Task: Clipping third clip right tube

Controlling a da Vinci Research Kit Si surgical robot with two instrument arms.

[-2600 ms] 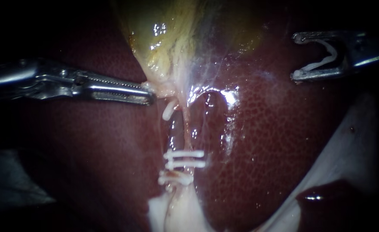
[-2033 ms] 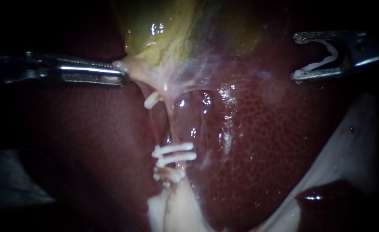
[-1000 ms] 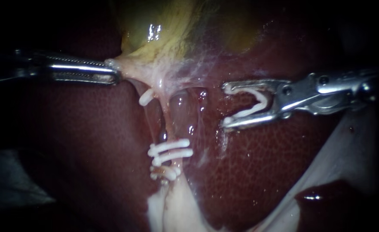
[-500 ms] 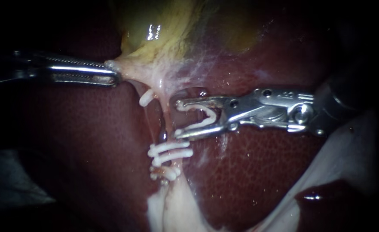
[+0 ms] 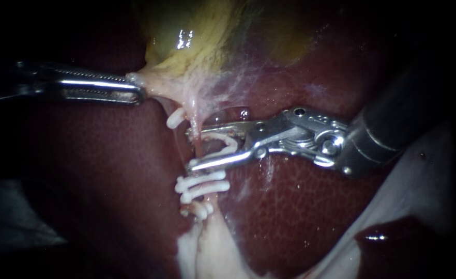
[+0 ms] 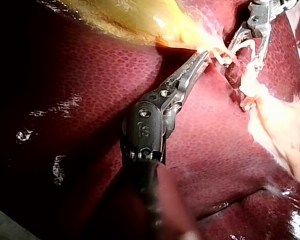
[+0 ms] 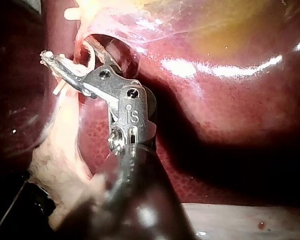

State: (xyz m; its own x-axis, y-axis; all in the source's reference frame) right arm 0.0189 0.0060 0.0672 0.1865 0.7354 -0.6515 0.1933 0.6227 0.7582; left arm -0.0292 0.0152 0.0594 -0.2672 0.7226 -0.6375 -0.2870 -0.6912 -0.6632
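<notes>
Here, w/ the gallbladder (image 5: pixel 186 41) neck pinched in the closed jaws of the left instrument (image 5: pixel 136 92) and drawn aside so the right tube (image 5: pixel 193 120) is stretched taut, the right instrument (image 5: pixel 191 149) jaws are held wide, an unclosed clip (image 5: pixel 227 145) seated betw. them, straddling that tube just above two placed clips (image 5: pixel 204 183).

the left instrument's (image 5: pixel 137 90) shaft is lost in darkness; the right instrument's (image 5: pixel 190 149) clip (image 5: pixel 223 144) covers part of the tube (image 5: pixel 197 150).
</notes>
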